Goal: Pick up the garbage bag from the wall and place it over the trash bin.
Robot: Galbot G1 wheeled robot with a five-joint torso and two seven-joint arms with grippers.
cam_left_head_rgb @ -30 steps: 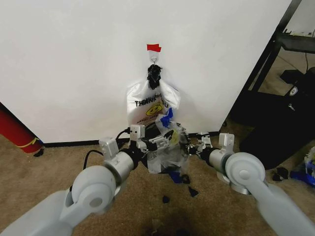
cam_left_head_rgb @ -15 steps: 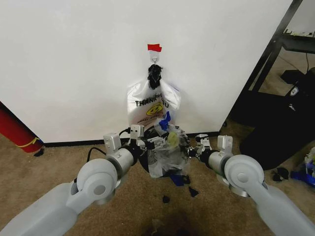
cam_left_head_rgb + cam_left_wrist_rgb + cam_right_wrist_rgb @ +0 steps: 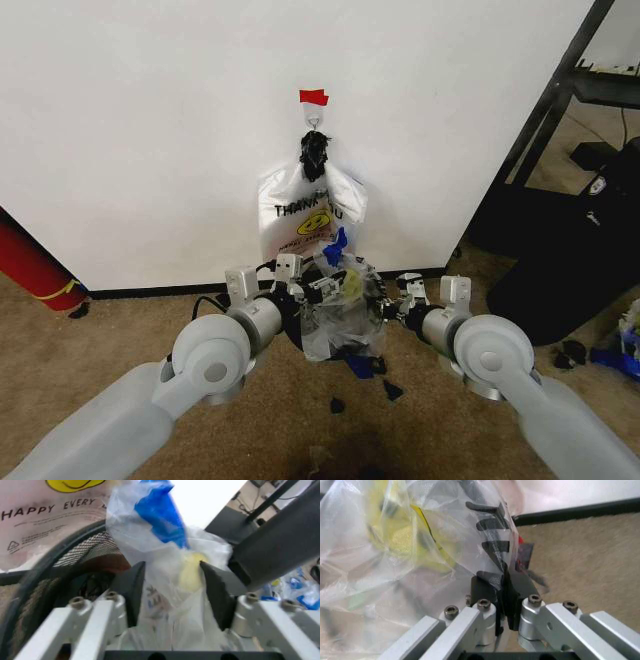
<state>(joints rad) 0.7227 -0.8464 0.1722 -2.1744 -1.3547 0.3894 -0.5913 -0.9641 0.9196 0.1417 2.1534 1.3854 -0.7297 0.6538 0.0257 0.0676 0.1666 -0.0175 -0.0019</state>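
Since a second ago left arm has pushed forward, its gripper now closer in at the garbage bag; right arm barely shifted. Left gripper: jaws parted, bag plastic bunched between them, pads not yet pinched on it. Right gripper: jaws closed tight on a fold of the bag's edge by black printing. Bag sits low between both grippers, draped on and around the trash bin by the baseboard; how much of the rim is covered, cannot tell. Judgement: bag is off the wall and at the bin, fitting it over the rim looks partly done, spreading left. Bag is thin, crinkly, translucent film with yellow print and a blue patch; bin is round black mesh; floor is tan carpet. Farther back a second "THANK YOU" bag hangs from the hook under red tape.
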